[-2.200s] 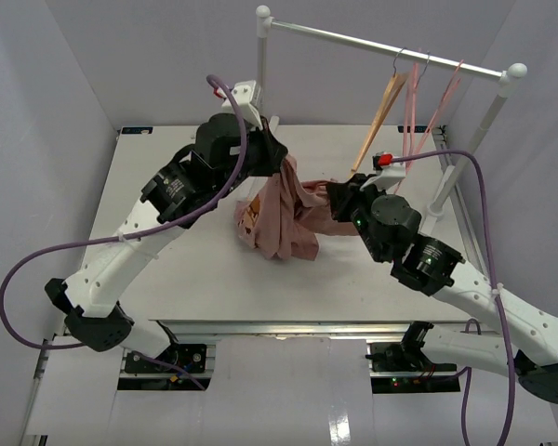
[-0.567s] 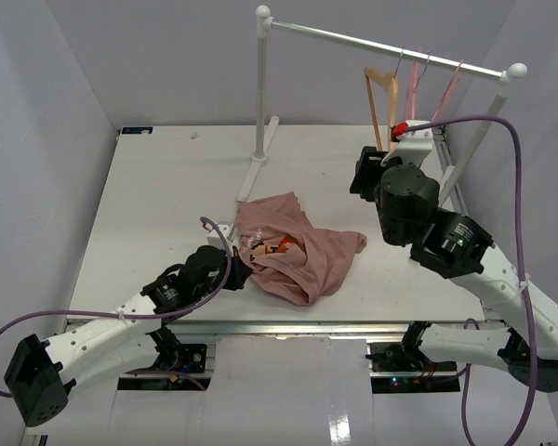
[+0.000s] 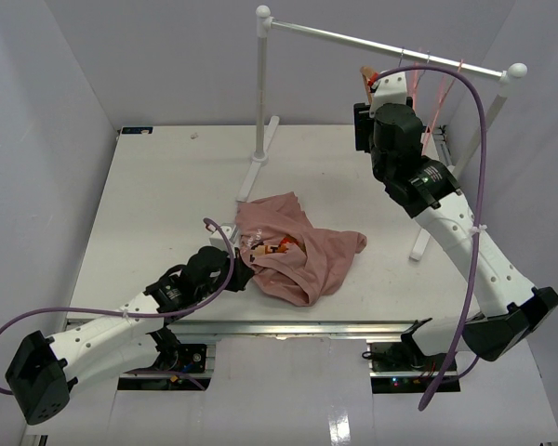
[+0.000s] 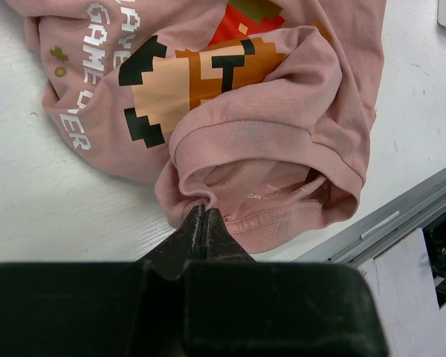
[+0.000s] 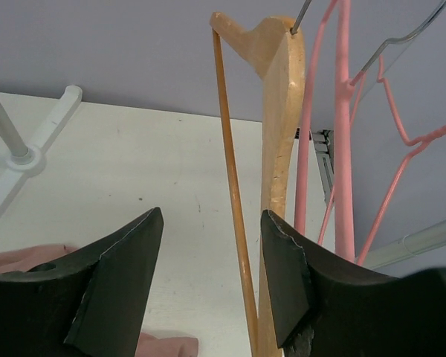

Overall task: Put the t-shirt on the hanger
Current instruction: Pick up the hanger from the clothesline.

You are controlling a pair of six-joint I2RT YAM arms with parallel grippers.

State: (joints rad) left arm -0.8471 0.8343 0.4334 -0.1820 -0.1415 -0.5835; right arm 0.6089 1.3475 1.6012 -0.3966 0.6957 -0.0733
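1. Left gripper (image 4: 201,217) is clamping together on the rim of the t-shirt (image 4: 267,141), which is lying crumpled on the table (image 3: 167,186) near the front edge.
2. Right gripper (image 5: 212,223) is gaping apart, hovering just before the hanger (image 5: 279,111), which is hanging on the rail (image 3: 381,42).

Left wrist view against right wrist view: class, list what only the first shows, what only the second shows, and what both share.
Only the left wrist view: the print on the t-shirt, and the left pincer shut on its hem. Only the right wrist view: the wooden hanger, pink wire hangers beside it, the rack foot, and the right pincer, open. Both: pink t-shirt fabric on the white table.
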